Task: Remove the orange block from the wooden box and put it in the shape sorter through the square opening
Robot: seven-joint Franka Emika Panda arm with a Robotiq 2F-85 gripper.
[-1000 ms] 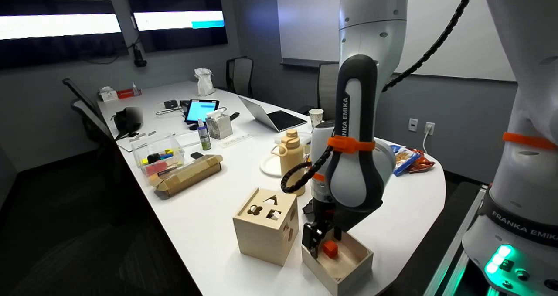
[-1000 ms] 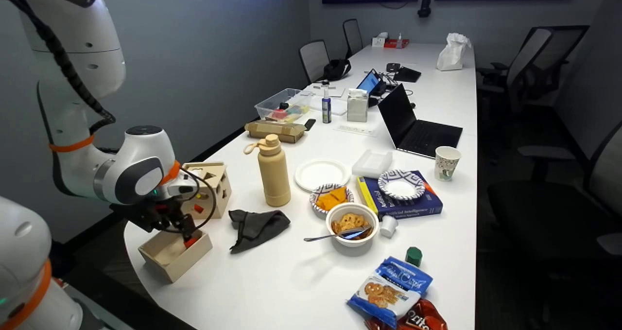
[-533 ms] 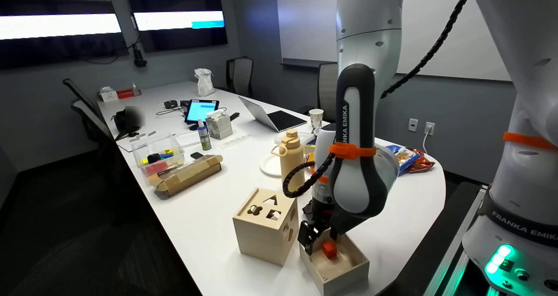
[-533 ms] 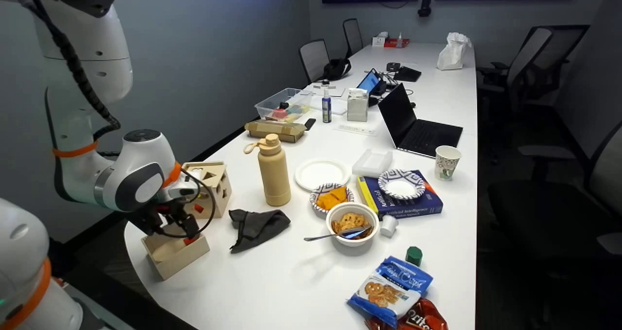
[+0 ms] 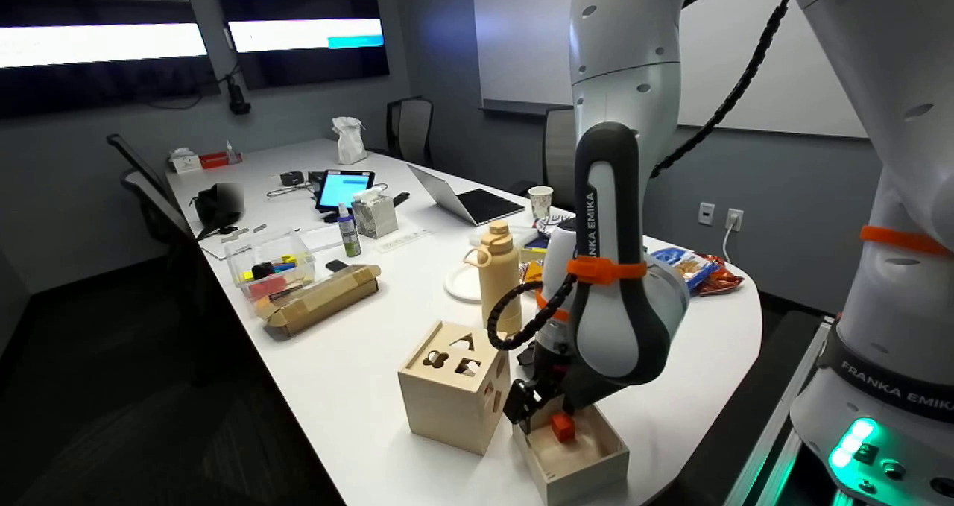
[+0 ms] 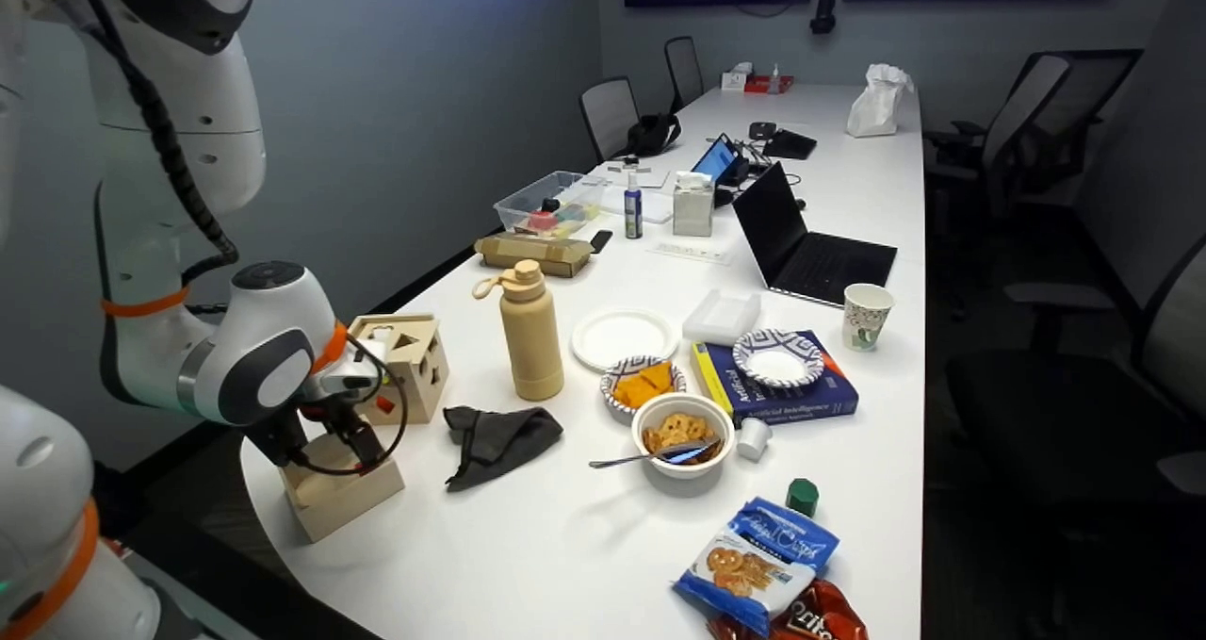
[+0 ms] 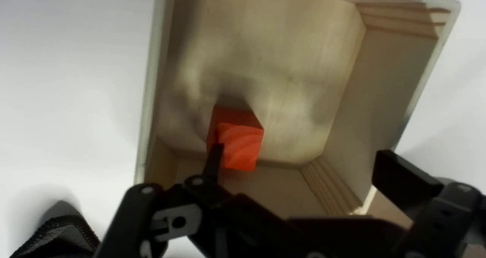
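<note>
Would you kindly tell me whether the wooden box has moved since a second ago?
Yes: in an exterior view, the wooden box has turned slightly, its near corner shifting toward the unmoved shape sorter.

wooden box (image 7: pixel 379 91): open-topped | orange block (image 7: pixel 240 146): inside box, near corner | shape sorter (image 5: pixel 451 402): holed cube, beside box

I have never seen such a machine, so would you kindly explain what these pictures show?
The white machine is a robot arm ending in a black claw. The two exterior views come from cameras outside it; the wrist view comes from a camera on its wrist, looking down into an open wooden box. On the table are that box, with an orange block inside, a wooden cube with cut-out holes, a bottle and a laptop, among other things. The claw is open and holds nothing.
</note>
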